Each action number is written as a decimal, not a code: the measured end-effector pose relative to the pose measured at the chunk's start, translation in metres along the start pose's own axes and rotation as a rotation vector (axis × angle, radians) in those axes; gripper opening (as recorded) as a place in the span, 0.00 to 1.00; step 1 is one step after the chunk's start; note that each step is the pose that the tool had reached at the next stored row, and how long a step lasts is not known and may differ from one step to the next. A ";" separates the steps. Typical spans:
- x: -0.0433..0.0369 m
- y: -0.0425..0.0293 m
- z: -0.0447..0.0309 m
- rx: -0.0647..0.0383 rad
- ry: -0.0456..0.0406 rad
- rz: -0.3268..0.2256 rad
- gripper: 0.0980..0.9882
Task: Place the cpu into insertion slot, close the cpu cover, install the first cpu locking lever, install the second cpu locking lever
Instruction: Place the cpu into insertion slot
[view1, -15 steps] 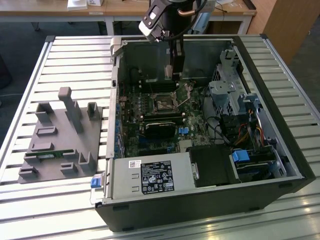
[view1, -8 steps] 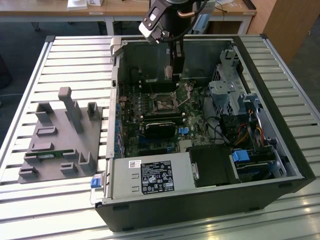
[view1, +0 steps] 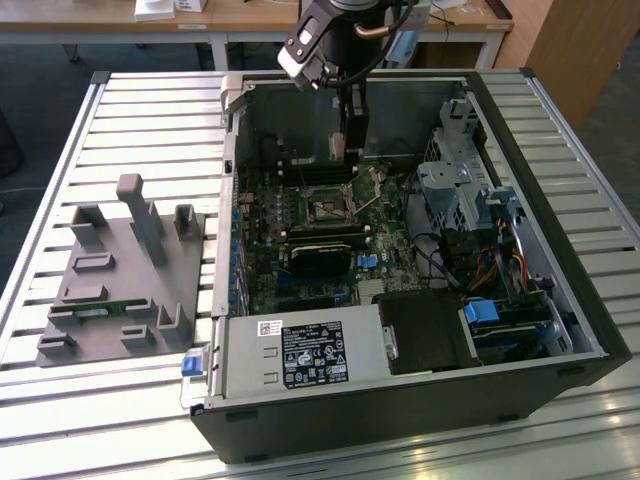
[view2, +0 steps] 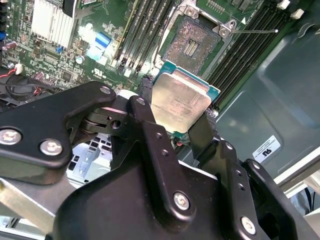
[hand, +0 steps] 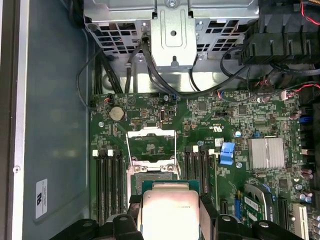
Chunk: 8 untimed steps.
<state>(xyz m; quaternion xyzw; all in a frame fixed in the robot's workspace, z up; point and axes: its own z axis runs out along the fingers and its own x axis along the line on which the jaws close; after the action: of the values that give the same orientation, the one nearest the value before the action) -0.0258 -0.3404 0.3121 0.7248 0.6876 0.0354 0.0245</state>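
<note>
Black two-finger gripper (view2: 178, 107) is clamped on the cpu (view2: 176, 100), a small flat square chip with a dull silver-grey metal top and green edge. Its black fingers (view2: 202, 134) press on two opposite sides of the chip. The chip is held off the green motherboard (view2: 100, 65), near the insertion slot (view2: 194, 42), a square socket with a dark centre and a silver and black rim. It is not seated in the slot. In the first wrist view the cpu cover (hand: 150, 133), a thin silver metal frame with a cut-out middle, stands swung up at the slot's edge away from the chip, leaving the slot uncovered. A thin silver wire lever (view2: 255, 31) lies swung out beside the slot. In the exterior view the gripper hangs over the slot, inside the open black computer case (view1: 400, 425). A grey plastic fixture block (view1: 120, 280) lies well apart from the slot, outside the case on the slatted metal table (view1: 60, 430)
</note>
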 end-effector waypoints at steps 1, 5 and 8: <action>0.0000 0.0000 0.0003 0.000 0.0000 0.000 0.49; 0.0000 -0.0001 0.0015 0.000 -0.0001 0.000 0.49; -0.0001 -0.0002 0.0023 0.000 -0.0001 0.000 0.49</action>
<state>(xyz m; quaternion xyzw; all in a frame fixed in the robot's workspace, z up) -0.0258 -0.3404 0.3097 0.7248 0.6876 0.0353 0.0245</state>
